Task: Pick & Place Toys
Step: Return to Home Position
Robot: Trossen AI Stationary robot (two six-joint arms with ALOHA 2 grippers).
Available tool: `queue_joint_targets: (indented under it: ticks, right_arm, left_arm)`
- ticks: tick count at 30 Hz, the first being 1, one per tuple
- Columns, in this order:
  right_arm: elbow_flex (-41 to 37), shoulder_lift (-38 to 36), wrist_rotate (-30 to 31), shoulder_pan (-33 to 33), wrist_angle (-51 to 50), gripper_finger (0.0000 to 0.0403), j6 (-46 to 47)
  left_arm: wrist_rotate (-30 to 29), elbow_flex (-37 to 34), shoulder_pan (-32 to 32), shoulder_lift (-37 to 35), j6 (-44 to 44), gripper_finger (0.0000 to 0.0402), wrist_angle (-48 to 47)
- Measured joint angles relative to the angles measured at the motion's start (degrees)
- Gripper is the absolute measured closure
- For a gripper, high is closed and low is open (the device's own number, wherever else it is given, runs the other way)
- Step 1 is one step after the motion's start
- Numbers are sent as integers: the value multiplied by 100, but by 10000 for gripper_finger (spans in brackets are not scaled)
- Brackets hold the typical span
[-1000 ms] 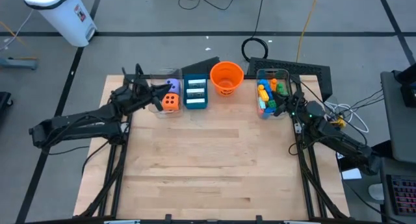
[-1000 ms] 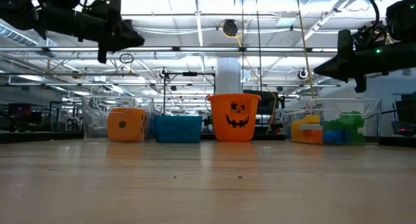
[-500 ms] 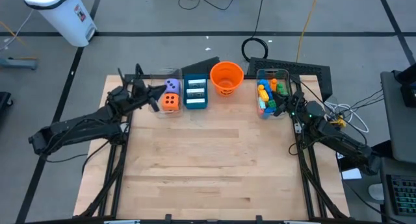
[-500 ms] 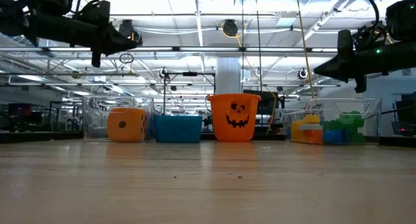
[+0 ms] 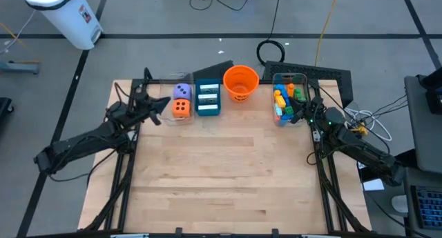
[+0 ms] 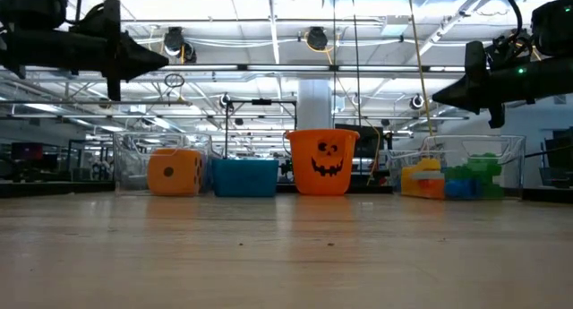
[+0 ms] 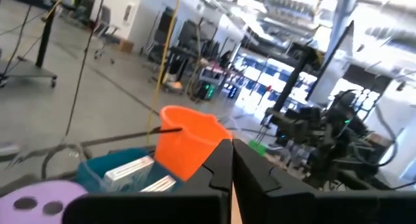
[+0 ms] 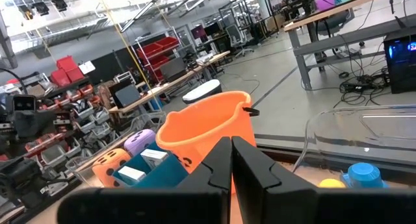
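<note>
An orange die (image 5: pixel 181 109) and a purple die (image 5: pixel 181 92) sit in a clear bin (image 5: pixel 170 121) at the table's far left. White cards (image 5: pixel 208 94) lie in the teal box (image 5: pixel 207 112). Coloured bricks (image 5: pixel 283 100) fill the clear bin (image 5: pixel 304 79) at the far right. My left gripper (image 5: pixel 163 108) hangs shut and bare in the air just left of the dice bin; in its wrist view its fingers (image 7: pixel 224 165) are together. My right gripper (image 5: pixel 299 114) waits shut and bare above the brick bin's near end.
An orange pumpkin-face bucket (image 5: pixel 240 83) stands between the teal box and the brick bin. All containers line the table's far edge. The wooden tabletop (image 5: pixel 221 176) spreads open toward the near edge. Both arms hang well above the table in the low view.
My left gripper has drawn back from over the dice bin toward the table's left edge and sunk a little, with nothing in it. The dice, cards and bricks have kept their places.
</note>
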Motion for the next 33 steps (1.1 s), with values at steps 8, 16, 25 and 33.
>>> queue_joint_targets:
  ticks: [8, 16, 25, 33]
  right_arm:
    - [0, 0, 0, 0, -2, 399, 0]
    - [-7, 0, 0, 0, -2, 398, 0]
    - [-7, 0, 0, 0, -2, 399, -2]
    - [-7, 0, 0, 0, -2, 399, -2]
  left_arm:
    - [168, -4, -1, -529, 302, 396, -632]
    - [445, -4, 0, -926, 992, 385, -1398]
    - [404, -4, 0, -1264, 1367, 383, -2324]
    - [152, -4, 0, -1373, 1763, 388, -2523]
